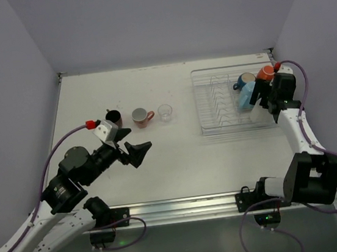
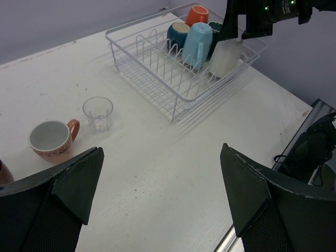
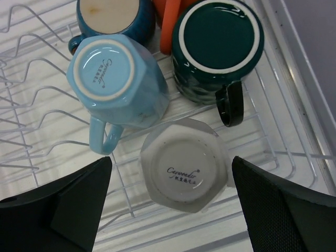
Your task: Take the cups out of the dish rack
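Upside down, glossy faceted white cup [image 3: 181,170], thin wire dish rack [image 2: 157,86]

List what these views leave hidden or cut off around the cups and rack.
Top external: the white cup and teal mug sit mostly hidden under the right arm.
Left wrist: the dark cup beside the pink mug is cut off by the left edge.
Right wrist: the orange cup is mostly cut off by the top edge.
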